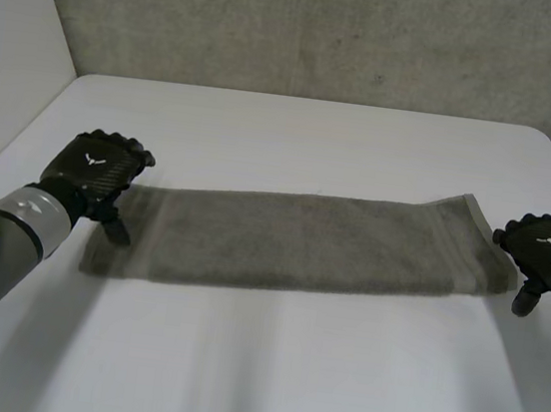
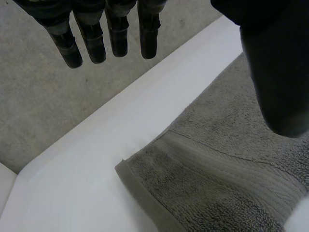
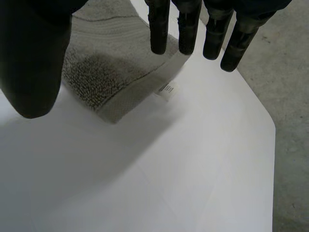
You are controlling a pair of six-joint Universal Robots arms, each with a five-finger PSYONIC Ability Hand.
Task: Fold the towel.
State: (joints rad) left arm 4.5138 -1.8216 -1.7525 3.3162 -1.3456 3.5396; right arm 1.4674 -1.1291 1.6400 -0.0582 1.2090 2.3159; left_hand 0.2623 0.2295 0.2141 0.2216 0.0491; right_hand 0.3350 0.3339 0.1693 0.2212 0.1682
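Head view: the towel (image 1: 302,239) lies as a long strip on the table (image 1: 283,388), its long axis running hand to hand, with the left hand (image 1: 94,172) at its left end and the right hand (image 1: 547,249) at its right. Left wrist view: straight fingers (image 2: 111,34) hold nothing above a corner (image 2: 140,176). Right wrist view: that hand is likewise spread and empty over the other end.

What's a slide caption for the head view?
Open left hand and open right hand at opposite ends of a grey towel stretched along the white table.
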